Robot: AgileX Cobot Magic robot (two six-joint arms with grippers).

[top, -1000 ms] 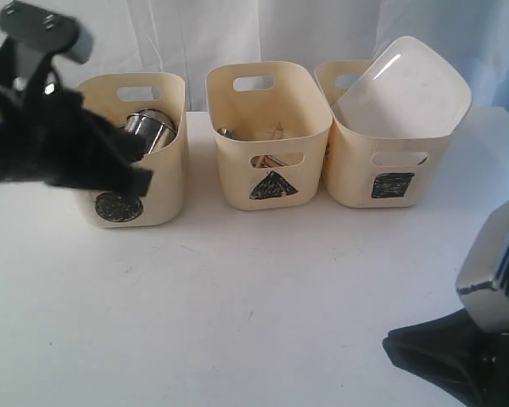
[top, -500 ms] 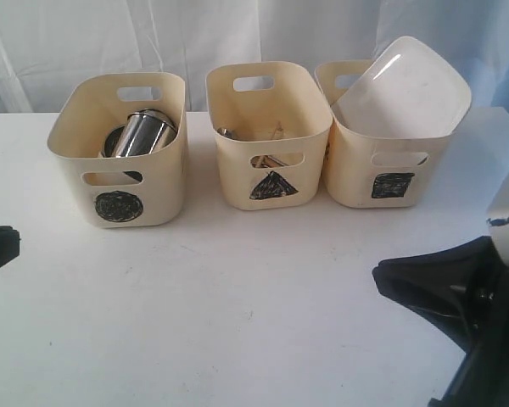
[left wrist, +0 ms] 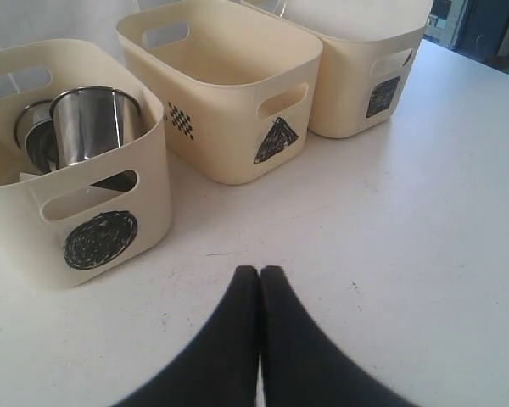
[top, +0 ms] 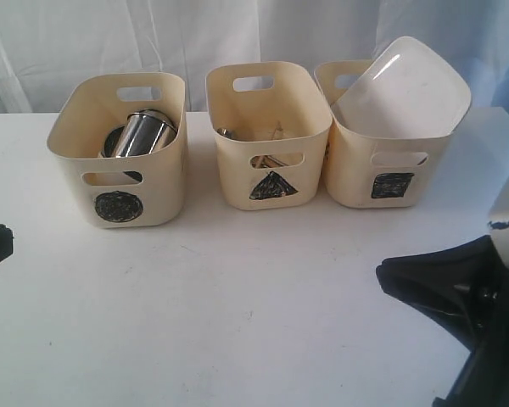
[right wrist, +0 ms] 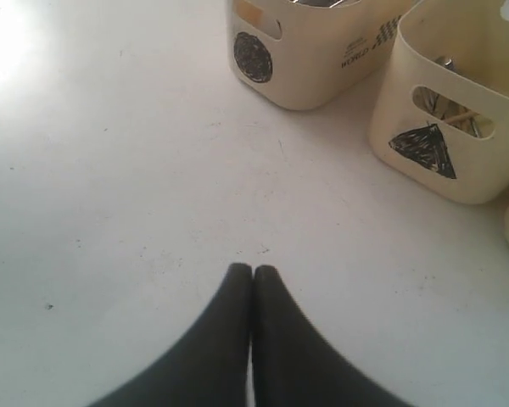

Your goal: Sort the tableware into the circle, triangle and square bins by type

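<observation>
White counter [top: 237, 322] fills the lower part of the exterior view. Three cream-yellow tubs with slot handles stand in a row across the upper part:
- circle bin [top: 157, 191], upper left
- triangle bin [top: 237, 174], upper centre
- square bin [top: 348, 182], upper right, just beside the triangle bin

Each front carries its black scribbled mark.

Large white square plate [top: 403, 89] – glossy, rounded corners – stands tilted in the square bin, its top above the rim. Shiny steel mug [top: 144, 134] leans inside the circle bin, with a second mug [left wrist: 34, 136] behind it. Thin utensil ends [top: 254, 133] show in the triangle bin, too small to tell apart.

Left pincer [left wrist: 260, 273] has its tips pressed together and holds nothing, over bare counter. Right pincer [right wrist: 252, 271] is the same.
</observation>
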